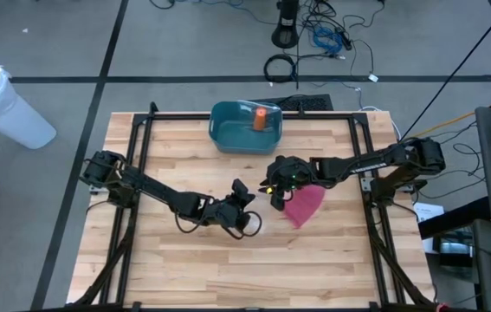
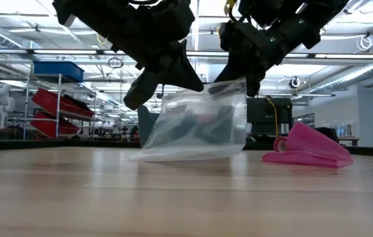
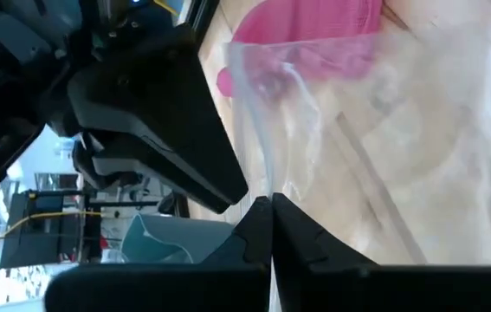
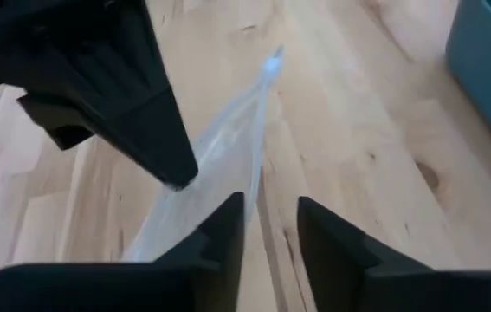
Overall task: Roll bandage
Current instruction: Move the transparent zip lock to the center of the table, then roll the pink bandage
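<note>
A clear plastic bag (image 2: 196, 125) stands upright at the table's middle, its bottom edge (image 2: 186, 155) on the wood. My left gripper (image 1: 245, 208) is shut on the bag's upper edge. My right gripper (image 4: 271, 212) stands at the other end of that edge, with a narrow gap between its fingers and the film's edge (image 4: 261, 165) running toward that gap. The pink bandage (image 1: 304, 204) lies folded on the table, partly raised, to the right of the bag, one end partly rolled (image 2: 281, 143). No gripper touches it. My left gripper pinches the bag's upper edge (image 3: 267, 178) between its two fingertips, coming in slanting down from the table's left. The bag hangs below the fingers with its bottom on the table, and the film looks slack and crumpled. My right gripper may or may not touch the film: I cannot tell.
A teal bin (image 1: 228, 139) with an orange thing (image 1: 261, 119) inside stands at the table's far middle. A black frame (image 1: 141, 165) runs along the table's left, right and far sides. Bare wood lies toward the near edge.
</note>
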